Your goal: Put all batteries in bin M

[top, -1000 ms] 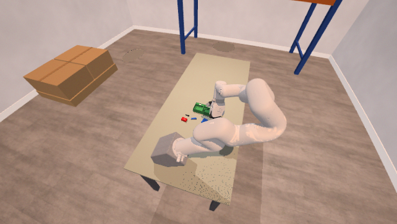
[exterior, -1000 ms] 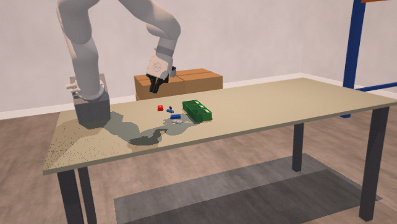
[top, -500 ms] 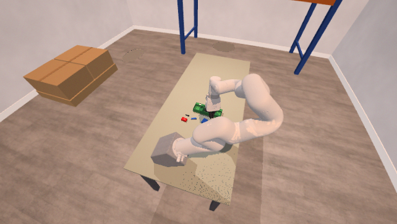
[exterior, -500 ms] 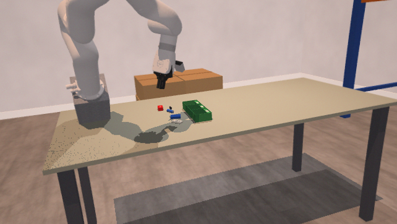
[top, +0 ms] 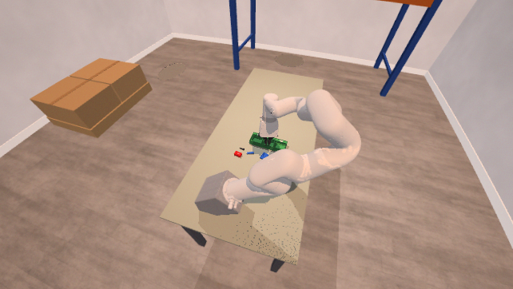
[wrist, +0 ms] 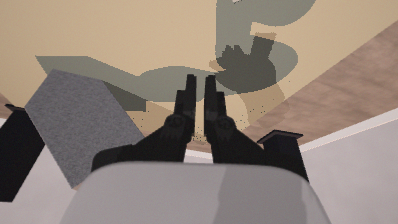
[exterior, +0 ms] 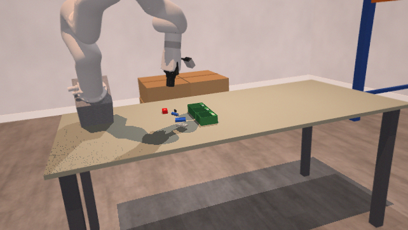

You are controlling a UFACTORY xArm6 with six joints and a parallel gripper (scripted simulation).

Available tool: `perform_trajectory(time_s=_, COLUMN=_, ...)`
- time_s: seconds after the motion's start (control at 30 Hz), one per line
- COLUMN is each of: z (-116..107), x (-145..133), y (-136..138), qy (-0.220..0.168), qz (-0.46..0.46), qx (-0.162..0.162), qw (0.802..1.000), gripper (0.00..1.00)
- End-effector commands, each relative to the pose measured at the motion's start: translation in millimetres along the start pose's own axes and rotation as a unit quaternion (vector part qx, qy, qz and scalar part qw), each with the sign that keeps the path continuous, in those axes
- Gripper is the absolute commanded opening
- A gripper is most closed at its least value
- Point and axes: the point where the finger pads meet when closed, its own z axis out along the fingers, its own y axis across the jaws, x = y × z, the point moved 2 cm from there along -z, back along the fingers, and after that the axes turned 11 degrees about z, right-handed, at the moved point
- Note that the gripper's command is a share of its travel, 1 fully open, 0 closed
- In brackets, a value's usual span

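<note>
A row of green bins [top: 276, 144] [exterior: 202, 114] stands in the middle of the table; I cannot read their marks. A blue battery [top: 250, 152] [exterior: 177, 114] lies left of the bins, and a second blue piece [top: 264, 156] [exterior: 175, 113] lies close by. A red cube [top: 238, 153] [exterior: 164, 110] and a small black thing [top: 241, 148] [exterior: 175, 110] lie a little further out. My gripper [top: 267, 140] [exterior: 171, 83] [wrist: 200, 88] hangs high above the table near these things, pointing down, shut with nothing between its fingers.
The arm's grey base block [top: 213, 192] [exterior: 94, 111] [wrist: 75, 125] stands on the table [top: 280, 92] [exterior: 286, 105] near one end. A small pale grey thing [exterior: 183, 126] lies in the arm's shadow. A cardboard box [top: 92, 93] [exterior: 190, 82] and blue rack legs [top: 236, 36] stand off the table.
</note>
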Motion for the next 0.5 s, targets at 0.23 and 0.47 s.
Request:
perform_trajectory(time_s=0.23, z=-16, x=27, y=-38, qy=0.052, qz=0.103, qx=0.007, qw=0.993, gripper=0.07)
perform_trajectory(time_s=0.47, z=-23, x=37, y=-56, qy=0.069, qz=0.139, qx=0.015, qw=0.988, gripper=0.07)
